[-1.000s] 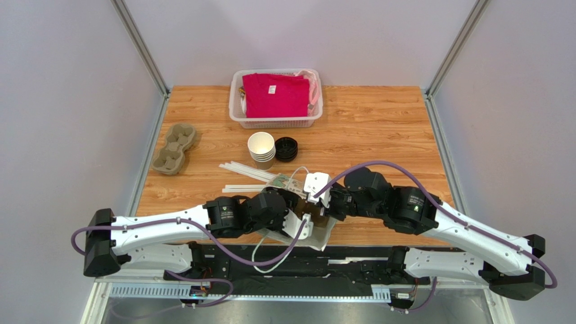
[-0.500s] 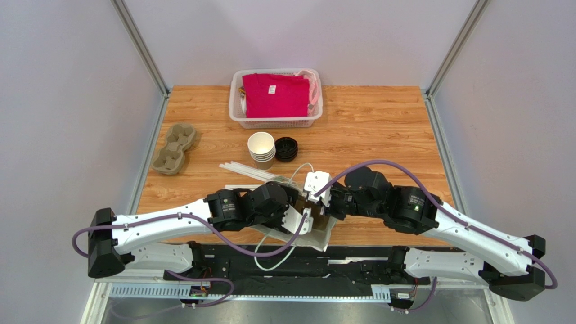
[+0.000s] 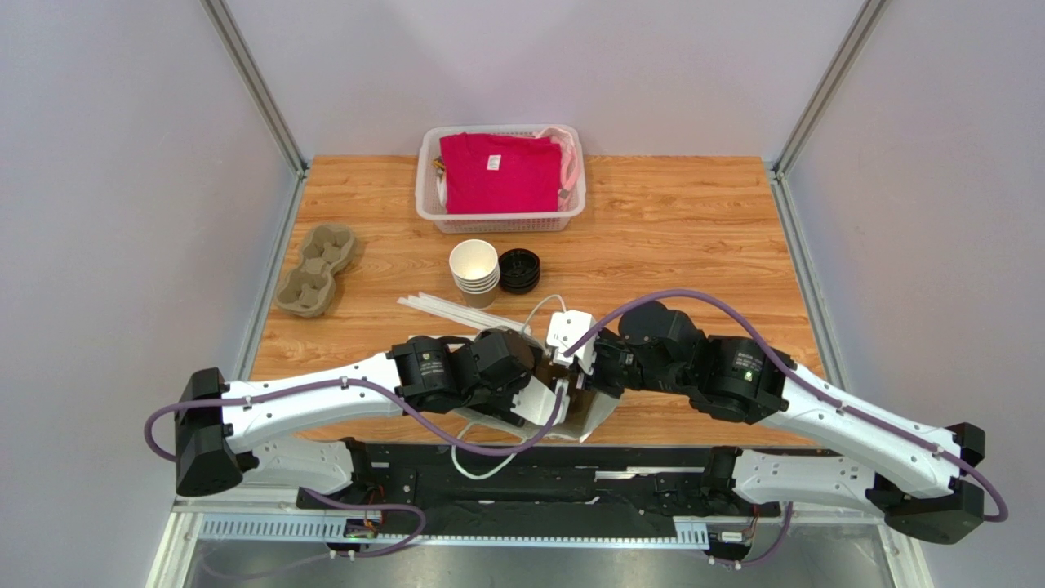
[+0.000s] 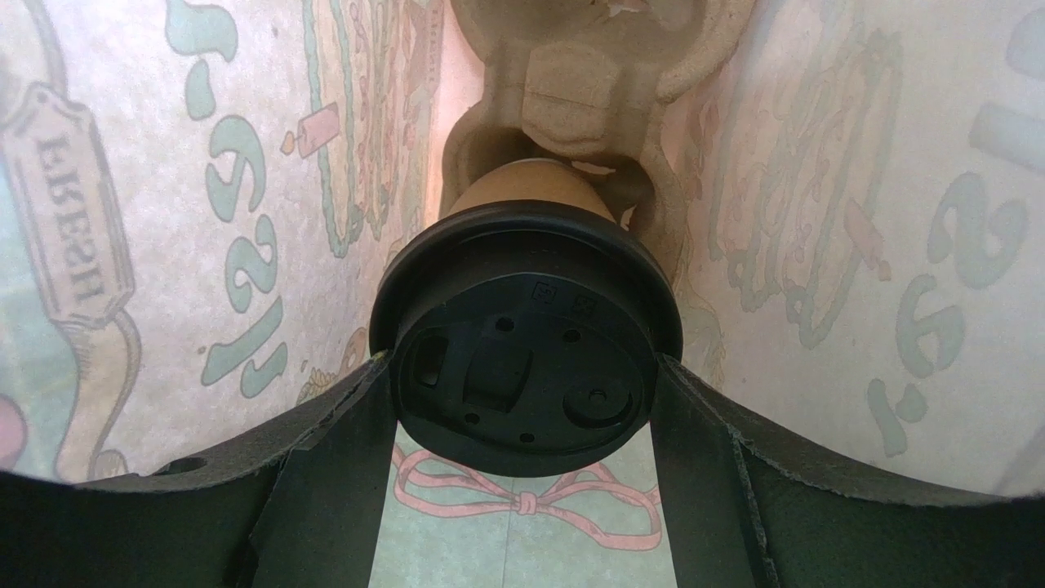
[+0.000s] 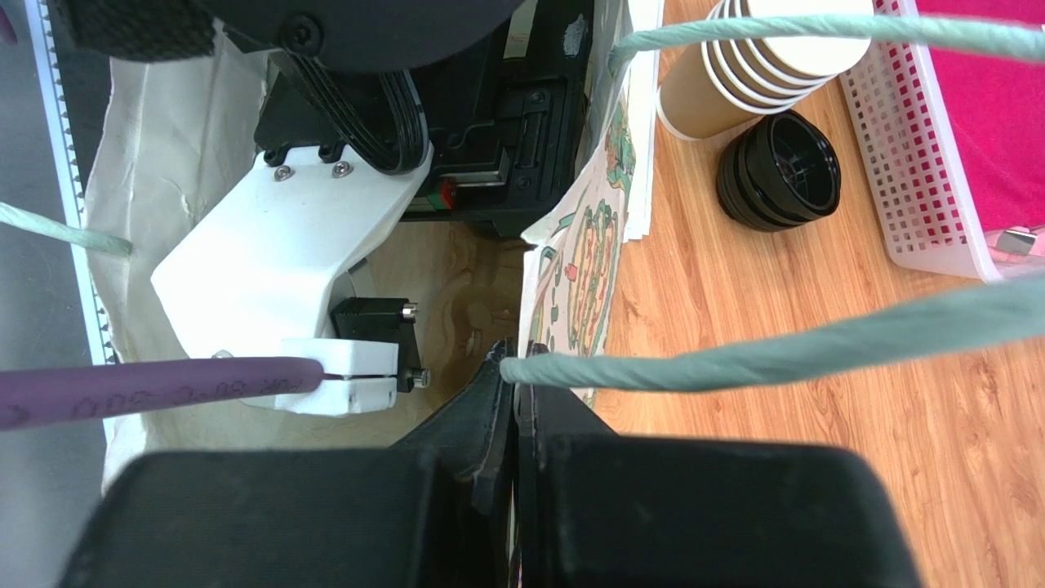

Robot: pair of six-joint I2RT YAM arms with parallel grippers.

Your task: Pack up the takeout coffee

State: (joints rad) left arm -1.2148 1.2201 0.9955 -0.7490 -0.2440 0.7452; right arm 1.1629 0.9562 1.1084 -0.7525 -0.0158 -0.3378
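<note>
**Desk:** A wood-grain worktop [image 3: 687, 233] between pale panels, with both arms meeting at its near edge. What is your left gripper doing?

**Floor:** Your left gripper [image 4: 525, 374] is down inside the printed paper bag [image 4: 221, 245]. It clasps the takeout coffee [image 4: 528, 196] by the rim of its black lid [image 4: 521, 355], one finger on each side. The tan cup points into a well of the pulp carrier [image 4: 577, 74] at the bag's bottom. Whether it is fully seated cannot be told.

**Desk:** And your right?

**Floor:** Your right gripper [image 5: 513, 392], fingers pressed together, pinches the bag's rim beside its teal cord handle [image 5: 761, 349] and holds the mouth open.

**Desk:** What could spoil it?

**Floor:** The hold looks to be on the lid alone, so a sideways tug could pop it off. Let go before the cup sits square in its well and it may tip. If your right pinch slips, the bag wall could fold onto your left wrist, and pulling out would drag the bag.

**Desk:** Anything in the way?

**Floor:** Only the bag's walls and handle cords crowd the mouth. The rest lies outside the bag:
- a stack of cups [image 3: 475, 270] with spare lids [image 3: 519, 270] just beside it
- white straws [image 3: 442, 312] nearer the arms
- an empty carrier [image 3: 317, 270] at the left
- a white basket [image 3: 429, 202] of red cloth [image 3: 501, 172] at the far edge
</note>
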